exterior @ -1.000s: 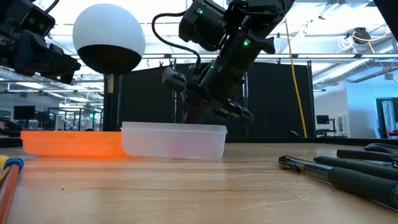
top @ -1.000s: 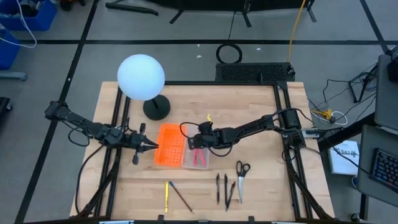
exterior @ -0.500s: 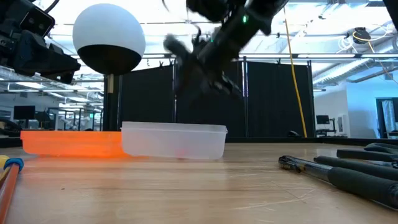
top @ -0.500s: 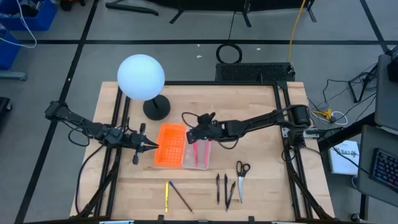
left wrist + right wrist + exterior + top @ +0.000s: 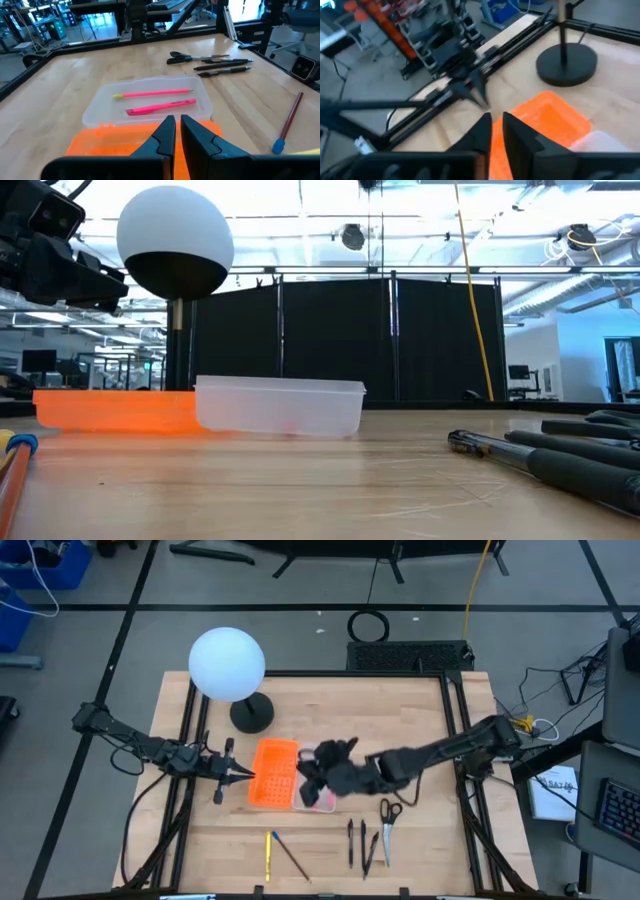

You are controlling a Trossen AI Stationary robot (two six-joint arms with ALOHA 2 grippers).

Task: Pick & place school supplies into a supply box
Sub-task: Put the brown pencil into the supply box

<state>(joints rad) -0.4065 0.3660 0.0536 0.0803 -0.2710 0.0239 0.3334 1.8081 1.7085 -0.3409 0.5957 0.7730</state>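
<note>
Though unlabelled, supply box (image 5: 150, 102); pink pens (image 5: 155, 93)

The left arm reaches in from the left edge of the high view, its left gripper (image 5: 243, 776) at mid-frame left of centre, fingers (image 5: 165, 131) nearly together with a thin slit between them. The right arm stretches from the right side toward centre, its right gripper (image 5: 308, 780) just below mid-frame, fingers (image 5: 481, 127) close together with a narrow gap
</note>
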